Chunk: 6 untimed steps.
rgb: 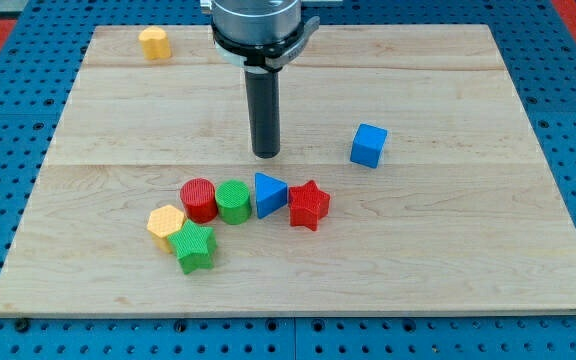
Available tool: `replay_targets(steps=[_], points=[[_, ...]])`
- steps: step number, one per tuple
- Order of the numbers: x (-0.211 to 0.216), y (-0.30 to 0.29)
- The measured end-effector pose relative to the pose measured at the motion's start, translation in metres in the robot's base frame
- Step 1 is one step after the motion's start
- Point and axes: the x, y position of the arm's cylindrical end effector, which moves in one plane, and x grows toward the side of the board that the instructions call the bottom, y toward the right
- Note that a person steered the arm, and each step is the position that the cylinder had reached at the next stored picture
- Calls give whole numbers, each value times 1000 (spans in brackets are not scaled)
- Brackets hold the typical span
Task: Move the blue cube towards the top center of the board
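Near the middle of the bench, slightly toward the view's top, the tool is a plain dark rod with no jaws to part or close, so no open or closed state applies; its tip rests at bench height, touching no block. The arm hangs from the view's top edge, the rod standing close to upright below a round grey mount. Just below the tip toward the view's bottom lies a row: red cylinder, green cylinder, blue triangle and red star, each touching or nearly touching the next. Lower left of these sit an orange block and a green star, pressed together. The blue cube stands alone to the view's right of the tip, well apart from it and at about the same height in the view. It looks like a small, light, rigid plastic piece that should slide easily on smooth wood and may spin if struck off-centre; a push likely wants to meet its lower right face squarely, to drive it up and leftward. A yellow block sits alone near the top left corner.
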Motion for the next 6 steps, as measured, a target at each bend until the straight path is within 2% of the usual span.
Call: replay_targets(steps=[1, 2, 3, 4, 5, 6], points=[[12, 18], [11, 61], [12, 154], [12, 212], [2, 235], [-38, 184]])
